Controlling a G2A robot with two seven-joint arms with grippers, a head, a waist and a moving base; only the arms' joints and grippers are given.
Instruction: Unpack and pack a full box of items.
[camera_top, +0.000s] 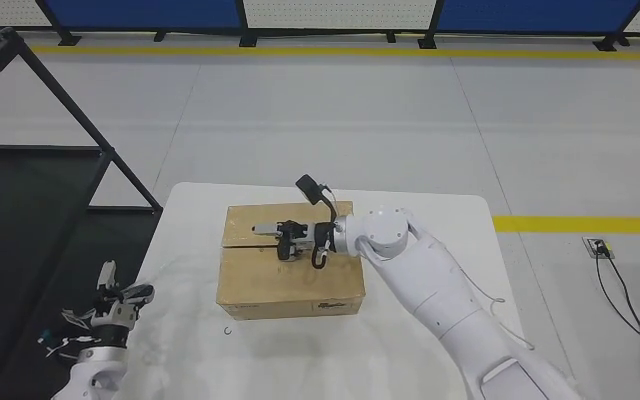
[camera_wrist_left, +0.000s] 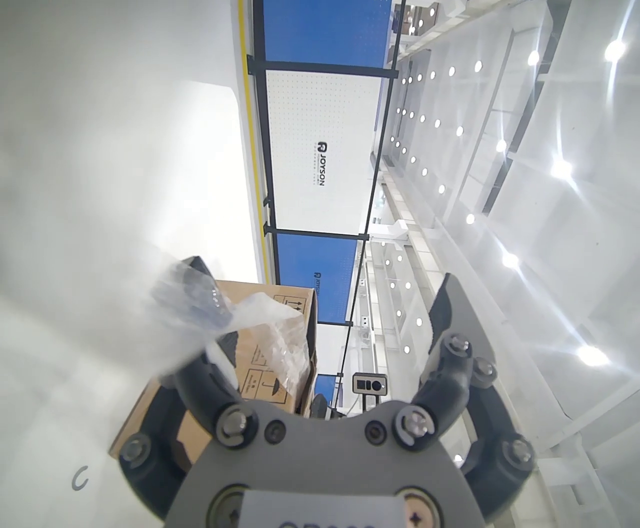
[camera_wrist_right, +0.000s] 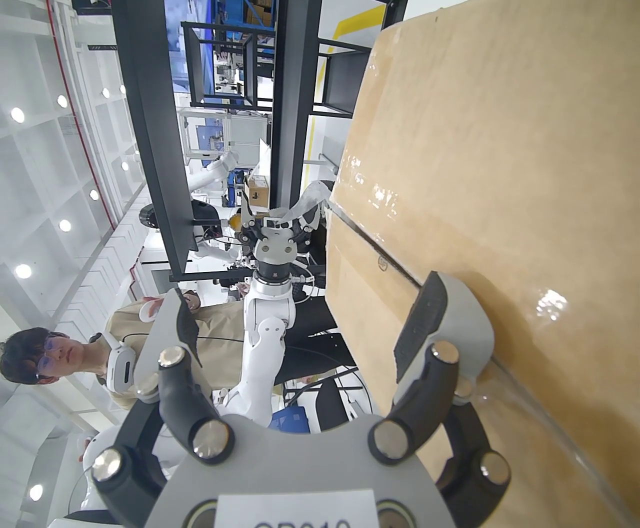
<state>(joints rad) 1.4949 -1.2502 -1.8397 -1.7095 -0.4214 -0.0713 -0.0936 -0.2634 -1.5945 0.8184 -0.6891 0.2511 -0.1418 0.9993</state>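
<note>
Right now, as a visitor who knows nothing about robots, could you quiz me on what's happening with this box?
1. True or false: the top flaps of the cardboard box are closed.
2. Where is the right hand? A) over the box's top B) under the table C) inside the box
3. Fill in: a clear piece of ____ clings to one finger of the left hand.
Key: 1 true; 2 A; 3 plastic.
</note>
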